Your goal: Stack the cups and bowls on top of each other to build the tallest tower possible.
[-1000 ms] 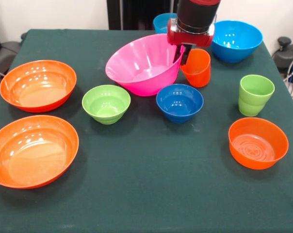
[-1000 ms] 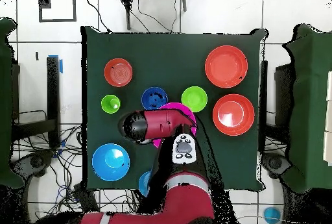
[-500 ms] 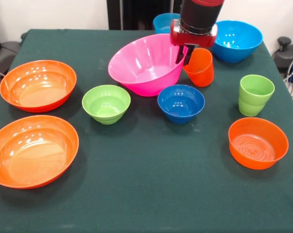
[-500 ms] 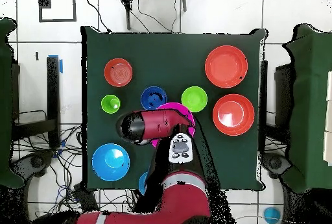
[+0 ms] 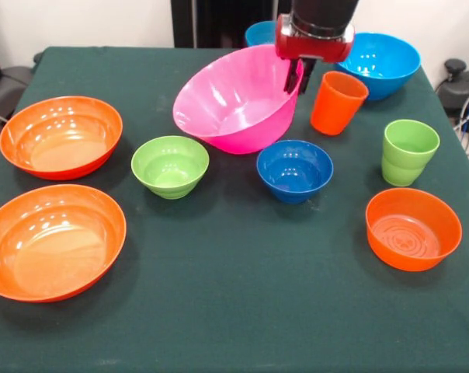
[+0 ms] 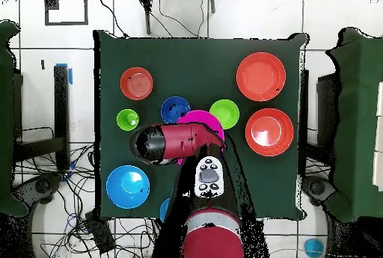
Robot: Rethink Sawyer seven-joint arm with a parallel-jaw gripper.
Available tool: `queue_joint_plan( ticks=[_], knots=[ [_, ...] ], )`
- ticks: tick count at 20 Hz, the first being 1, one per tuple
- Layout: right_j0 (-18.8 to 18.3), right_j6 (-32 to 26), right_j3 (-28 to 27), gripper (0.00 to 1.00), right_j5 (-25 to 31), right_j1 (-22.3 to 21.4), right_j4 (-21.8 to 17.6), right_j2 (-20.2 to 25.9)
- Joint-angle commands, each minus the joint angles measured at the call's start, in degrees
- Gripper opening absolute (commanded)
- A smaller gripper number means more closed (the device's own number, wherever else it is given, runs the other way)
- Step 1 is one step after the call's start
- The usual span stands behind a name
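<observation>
While lifting since the last frame, gripper (image 5: 298, 78) clamped on pink bowl (image 5: 234, 101) rim, tilting it higher at upper center; orange cup (image 5: 337, 102) now leaning to the right, just right of it.

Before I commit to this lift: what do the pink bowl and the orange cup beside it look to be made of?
Pink bowl: looks like glossy moulded plastic, with bright highlights and faint ribs down the inner wall. It sits tilted, its rim between the fingers of the gripper. Orange cup: likely plastic too, uniform colour with a softer sheen. Neither can be confirmed by look alone.
</observation>
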Motion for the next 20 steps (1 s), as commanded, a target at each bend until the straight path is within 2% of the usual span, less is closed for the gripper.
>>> queue_joint_plan(
  ticks=[1,6,14,20],
  knots=[
    [1.02,2.68,1.5,0.0,8.31,-5.45,2.25,4.79],
    [0.62,1.53,0.26,0.0,16.29,-9.41,4.15,5.72],
    [-0.08,0.42,1.31,0.0,18.54,-12.49,4.97,6.23],
    [0.32,1.07,0.63,0.0,19.0,-12.27,5.08,6.2]
  ],
)
